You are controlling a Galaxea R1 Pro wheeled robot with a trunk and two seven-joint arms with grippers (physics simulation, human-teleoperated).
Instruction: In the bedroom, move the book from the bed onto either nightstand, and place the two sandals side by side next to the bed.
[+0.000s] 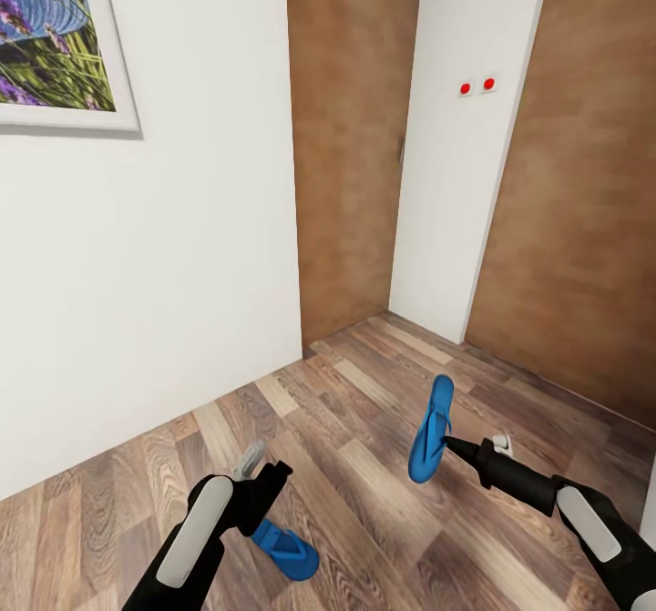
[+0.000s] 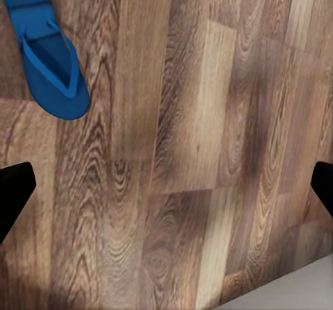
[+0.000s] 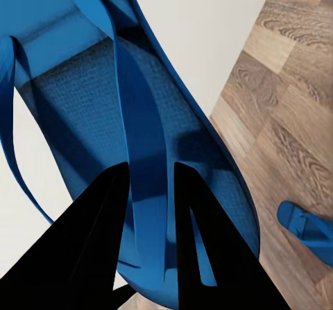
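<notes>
Right claw [image 1: 448,442] first: its two black fingers are pinched shut on the strap of a bright blue rubber flip-flop [image 1: 430,431], which hangs in the air above the floor, tilted, one end up toward the corner of the room. From the right wrist camera the dark fingers [image 3: 90,247] sit either side of one blue thong strap, with the textured footbed of that held flip-flop [image 3: 83,116] spread just beyond them.

On the other side, the left claw [image 1: 264,474] hangs low over the floor with nothing in it. Through its wrist camera the black fingertips [image 2: 14,192] sit at the opposite edges of the picture, spread wide, with bare planks between them.

A second bright blue flip-flop [image 1: 286,549] lies flat on the brown wood-plank floor [image 1: 364,411], just beside and partly under the left claw, well apart from the one in the air. It shows again from the left wrist [image 2: 48,53], strap side up, and as a small blue shape on the planks past the held sandal [image 3: 309,230].

Ahead stand white walls [image 1: 182,256] and a tall brown wood-panelled surface [image 1: 351,137]. A white-framed picture of purple flowers [image 1: 55,37] hangs on the left wall, and two small red dots [image 1: 477,86] sit on the narrow white wall section.
</notes>
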